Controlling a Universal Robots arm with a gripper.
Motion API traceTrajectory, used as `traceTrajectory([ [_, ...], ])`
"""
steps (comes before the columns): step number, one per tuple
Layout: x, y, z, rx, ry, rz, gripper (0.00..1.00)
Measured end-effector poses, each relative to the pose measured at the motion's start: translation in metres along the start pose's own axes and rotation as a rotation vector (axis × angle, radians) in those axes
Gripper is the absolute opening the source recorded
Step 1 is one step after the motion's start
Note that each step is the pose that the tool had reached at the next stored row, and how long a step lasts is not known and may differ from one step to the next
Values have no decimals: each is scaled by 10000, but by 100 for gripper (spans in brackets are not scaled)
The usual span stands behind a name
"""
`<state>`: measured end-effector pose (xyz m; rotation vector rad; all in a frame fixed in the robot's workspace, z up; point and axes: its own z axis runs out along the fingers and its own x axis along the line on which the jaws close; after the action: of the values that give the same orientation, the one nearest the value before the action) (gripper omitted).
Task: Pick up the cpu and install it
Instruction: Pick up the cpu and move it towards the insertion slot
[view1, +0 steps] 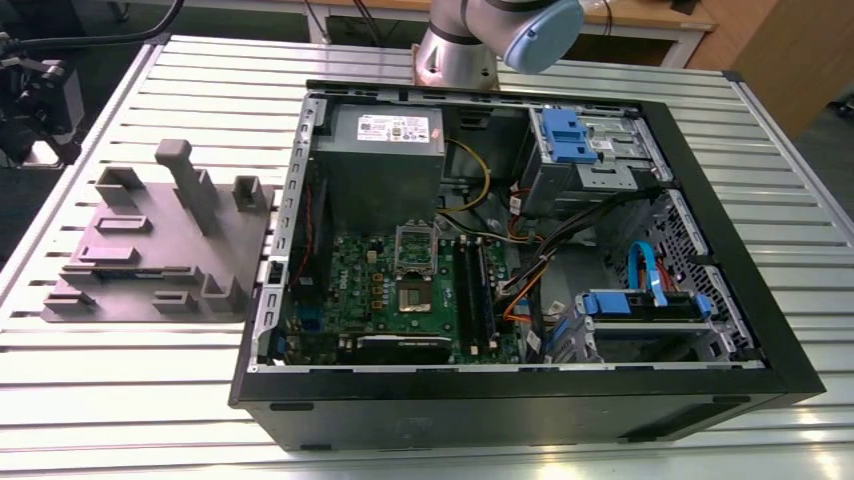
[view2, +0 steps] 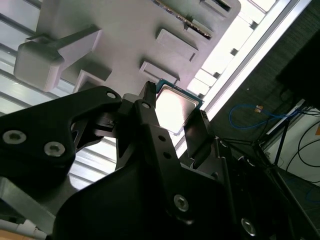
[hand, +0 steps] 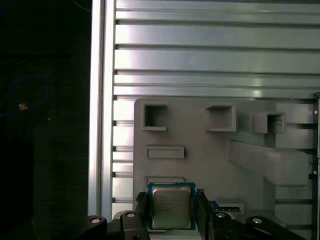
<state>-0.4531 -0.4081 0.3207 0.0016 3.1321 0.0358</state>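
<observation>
The cpu (hand: 171, 207) is a small square chip with a silvery top and a blue-green rim. It sits between the two black fingers of my gripper (hand: 172, 205), which press on its opposite edges. In the second wrist view the cpu (view2: 174, 109) shows tilted in the gripper (view2: 174, 106), over a corner of the grey fixture plate (view2: 125, 35). In the exterior view, the green motherboard (view1: 387, 290) lies inside the open computer case (view1: 721, 200). Its socket (view1: 416, 297) is uncovered, with the silver frame (view1: 416, 243) hinged up.
The grey fixture plate (view1: 160, 250) with raised blocks and pockets lies on the slatted aluminium table (view1: 134, 380), at the exterior view's left of the case. The arm's base (view1: 461, 50) stands behind the case. Cables, drive bays and a power supply (view1: 380, 140) crowd the case.
</observation>
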Motion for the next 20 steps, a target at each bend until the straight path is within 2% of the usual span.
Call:
traceTrajectory([
  [9, -1, 3, -99, 5, 0, 0, 47],
  [20, -3, 11, -303, 53, 0, -1, 47],
])
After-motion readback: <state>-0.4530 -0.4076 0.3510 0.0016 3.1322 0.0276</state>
